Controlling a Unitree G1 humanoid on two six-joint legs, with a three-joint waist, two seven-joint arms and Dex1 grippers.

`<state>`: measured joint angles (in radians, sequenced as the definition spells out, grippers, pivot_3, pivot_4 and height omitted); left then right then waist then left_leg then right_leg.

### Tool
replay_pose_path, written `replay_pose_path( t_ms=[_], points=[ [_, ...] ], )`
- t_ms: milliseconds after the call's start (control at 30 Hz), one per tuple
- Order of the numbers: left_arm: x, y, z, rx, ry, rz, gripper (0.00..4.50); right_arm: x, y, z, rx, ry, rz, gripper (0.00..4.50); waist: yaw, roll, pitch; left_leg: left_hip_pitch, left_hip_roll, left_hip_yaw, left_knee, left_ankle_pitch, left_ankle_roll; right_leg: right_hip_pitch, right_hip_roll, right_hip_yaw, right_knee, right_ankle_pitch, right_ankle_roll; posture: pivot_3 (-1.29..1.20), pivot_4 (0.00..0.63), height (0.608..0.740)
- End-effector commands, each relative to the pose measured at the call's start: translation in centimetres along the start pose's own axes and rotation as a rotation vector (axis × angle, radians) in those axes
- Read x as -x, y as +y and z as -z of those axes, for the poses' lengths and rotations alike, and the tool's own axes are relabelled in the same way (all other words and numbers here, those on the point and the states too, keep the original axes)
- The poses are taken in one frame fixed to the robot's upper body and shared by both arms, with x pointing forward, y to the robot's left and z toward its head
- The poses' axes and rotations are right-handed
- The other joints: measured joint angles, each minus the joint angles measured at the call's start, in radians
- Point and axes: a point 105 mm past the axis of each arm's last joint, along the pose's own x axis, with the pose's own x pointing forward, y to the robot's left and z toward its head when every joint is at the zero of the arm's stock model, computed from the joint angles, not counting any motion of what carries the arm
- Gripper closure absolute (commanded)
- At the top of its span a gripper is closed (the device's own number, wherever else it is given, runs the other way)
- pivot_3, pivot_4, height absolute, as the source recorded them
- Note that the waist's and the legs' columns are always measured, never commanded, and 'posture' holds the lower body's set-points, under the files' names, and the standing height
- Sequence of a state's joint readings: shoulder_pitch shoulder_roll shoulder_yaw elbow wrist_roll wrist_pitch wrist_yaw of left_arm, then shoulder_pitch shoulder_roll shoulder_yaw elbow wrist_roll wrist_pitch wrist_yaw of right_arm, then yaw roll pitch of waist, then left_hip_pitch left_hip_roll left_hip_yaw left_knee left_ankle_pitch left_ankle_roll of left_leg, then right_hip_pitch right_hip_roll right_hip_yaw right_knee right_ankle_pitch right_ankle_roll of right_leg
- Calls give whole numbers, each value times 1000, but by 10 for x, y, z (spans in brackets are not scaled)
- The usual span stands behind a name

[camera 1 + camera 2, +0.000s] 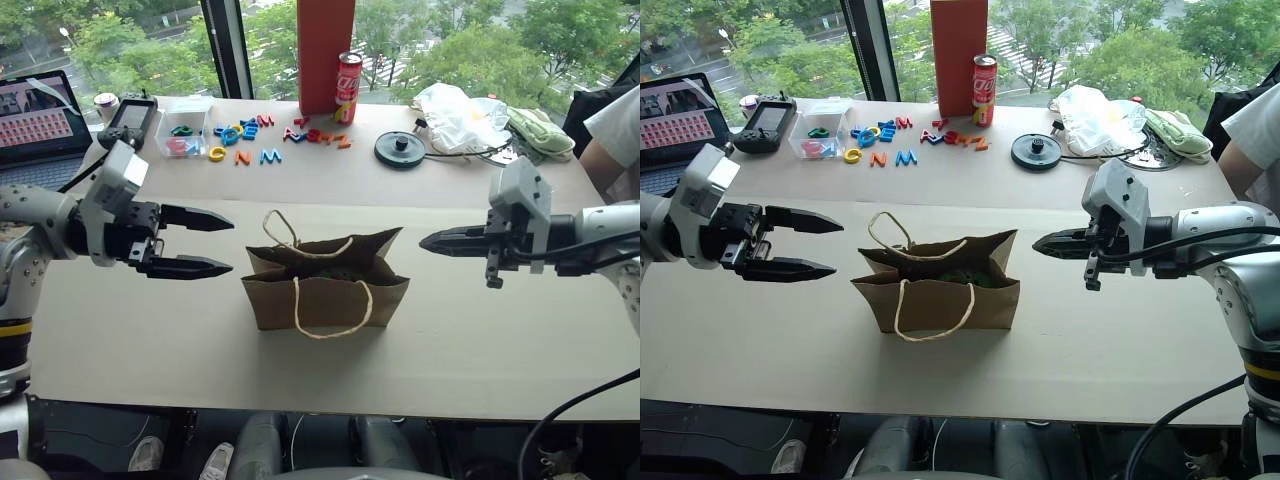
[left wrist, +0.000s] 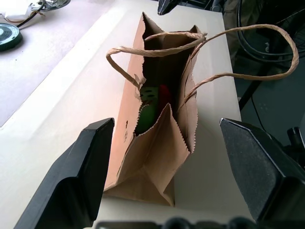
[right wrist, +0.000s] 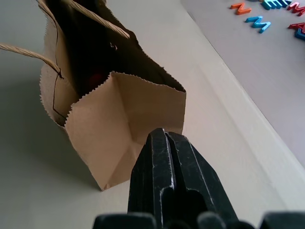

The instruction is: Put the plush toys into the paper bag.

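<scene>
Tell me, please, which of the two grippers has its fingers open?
The left gripper: its two black fingers stand apart, empty. The right gripper is shut.

Mostly hidden inside creased brown kraft paper bag [image 2: 157, 143]: bright green plush toy [image 2: 147, 112] and red plush toy [image 2: 164, 94], shapes indistinct.

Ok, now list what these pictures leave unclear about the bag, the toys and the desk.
- Green toy and red toy: in the left wrist view the paper bag walls hide all but slivers, so how they lie is unknowable.
- Bag's inside in the right wrist view: too dark.
- Plastic letters: too small to read reliably in the head views.
- Person: cut off by the right edge.
- Laptop: cut off by the left edge.
</scene>
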<state>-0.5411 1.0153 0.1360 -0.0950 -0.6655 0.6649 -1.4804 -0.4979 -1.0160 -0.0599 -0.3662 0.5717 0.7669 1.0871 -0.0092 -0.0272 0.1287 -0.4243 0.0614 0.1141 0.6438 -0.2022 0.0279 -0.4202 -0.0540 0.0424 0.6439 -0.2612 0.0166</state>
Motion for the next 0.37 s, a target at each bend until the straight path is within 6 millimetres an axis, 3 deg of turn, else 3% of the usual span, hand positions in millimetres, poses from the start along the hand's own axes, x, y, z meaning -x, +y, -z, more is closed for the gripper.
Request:
replay_pose_path(
  t_ms=[33,367],
  points=[
    [1,1,-6,-10,-19,-9,695,9,-3,-15,65,-19,29,4500,0,0,0,0,0,0,0,0,0,0,0,0,0,0,0,0,150,740],
    [-1,3,-7,-5,-41,-6,695,8,-3,-13,59,-18,34,4500,0,0,0,0,0,0,0,0,0,0,0,0,0,0,0,0,150,740]
  ],
)
